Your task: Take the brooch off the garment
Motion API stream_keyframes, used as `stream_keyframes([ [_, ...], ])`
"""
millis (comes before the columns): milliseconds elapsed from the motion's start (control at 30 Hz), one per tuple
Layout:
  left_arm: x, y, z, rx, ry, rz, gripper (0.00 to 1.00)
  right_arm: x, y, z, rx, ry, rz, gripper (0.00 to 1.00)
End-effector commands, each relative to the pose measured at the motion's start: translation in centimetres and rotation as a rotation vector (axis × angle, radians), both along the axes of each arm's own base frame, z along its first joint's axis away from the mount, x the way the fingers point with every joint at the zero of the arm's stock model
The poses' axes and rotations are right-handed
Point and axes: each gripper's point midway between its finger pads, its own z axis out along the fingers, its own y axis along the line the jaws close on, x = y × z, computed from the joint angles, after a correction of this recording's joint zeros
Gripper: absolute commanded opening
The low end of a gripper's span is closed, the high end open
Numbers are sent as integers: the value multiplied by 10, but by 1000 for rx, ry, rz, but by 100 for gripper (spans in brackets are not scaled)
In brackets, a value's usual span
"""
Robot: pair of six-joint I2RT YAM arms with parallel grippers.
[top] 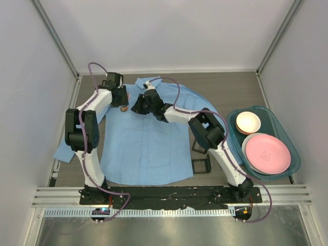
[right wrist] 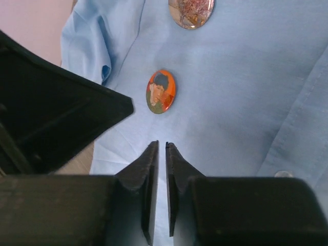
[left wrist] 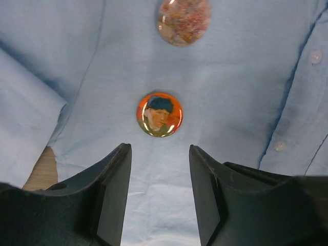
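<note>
The light blue shirt (top: 148, 143) lies spread flat, collar at the far side. Two round brooches are pinned near its upper left chest: an orange portrait brooch (left wrist: 159, 114) and a pinkish floral brooch (left wrist: 183, 20) beyond it. Both show in the right wrist view too, the orange brooch (right wrist: 161, 91) and the floral brooch (right wrist: 191, 13). One brooch shows in the top view (top: 123, 108). My left gripper (left wrist: 160, 148) is open and empty, just short of the orange brooch. My right gripper (right wrist: 161, 144) is shut with a thin gap, empty, hovering just short of the same brooch.
A teal tray (top: 277, 119) at the right holds a pink plate (top: 266, 154) and a cream bowl (top: 248, 122). Black square frames (top: 201, 165) lie by the shirt's right edge. Shirt buttons (left wrist: 315, 56) run along the placket. Enclosure walls stand on three sides.
</note>
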Motion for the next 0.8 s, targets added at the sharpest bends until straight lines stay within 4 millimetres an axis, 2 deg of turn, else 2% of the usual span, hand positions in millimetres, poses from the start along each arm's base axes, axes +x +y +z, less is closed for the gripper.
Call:
stream_keyframes([
  [0, 17, -7, 20, 136, -52, -74, 52, 11, 12, 36, 105, -54, -1, 14],
  [133, 21, -9, 13, 213, -28, -94, 48, 14, 2, 26, 99, -32, -38, 9],
  [167, 20, -11, 8, 230, -15, -98, 48, 13, -3, 18, 89, -20, -46, 8],
  [233, 21, -11, 7, 243, -10, -97, 47, 18, -9, 22, 107, -24, -63, 8],
  [500, 20, -13, -11, 238, 46, -73, 59, 22, -21, 3, 91, 12, -68, 3],
  [767, 17, -18, -22, 226, 66, -80, 60, 22, -22, -1, 90, 24, -65, 2],
])
